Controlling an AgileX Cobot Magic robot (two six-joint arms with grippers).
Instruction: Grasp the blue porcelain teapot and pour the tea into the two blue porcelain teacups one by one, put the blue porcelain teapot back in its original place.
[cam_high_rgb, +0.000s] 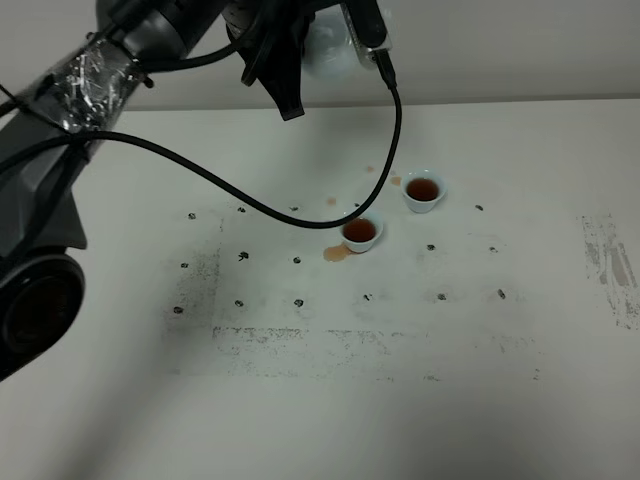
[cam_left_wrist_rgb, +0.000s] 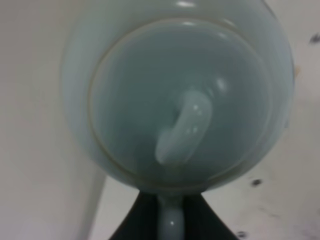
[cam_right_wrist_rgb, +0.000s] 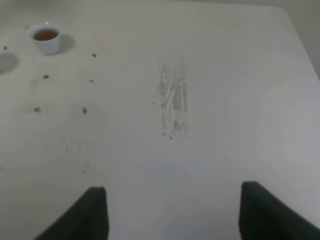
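The blue porcelain teapot (cam_high_rgb: 330, 48) hangs high above the far edge of the table, with my left gripper (cam_high_rgb: 298, 62) shut on its handle. In the left wrist view the teapot (cam_left_wrist_rgb: 175, 90) fills the frame. I look down on its lid and loop knob, and its handle (cam_left_wrist_rgb: 170, 222) sits between the dark fingers (cam_left_wrist_rgb: 136, 220). Both blue porcelain teacups stand mid-table with brown tea in them, one nearer (cam_high_rgb: 360, 233) and one farther right (cam_high_rgb: 422, 190). The right wrist view shows one teacup (cam_right_wrist_rgb: 46, 38) far from my open right gripper (cam_right_wrist_rgb: 172, 217).
A small brown puddle (cam_high_rgb: 337, 253) lies beside the nearer cup, with fainter drops (cam_high_rgb: 372, 170) behind it. A black cable (cam_high_rgb: 300, 218) droops from the left arm through the air above the table. Scuffed grey marks (cam_high_rgb: 610, 265) run along the table's right side.
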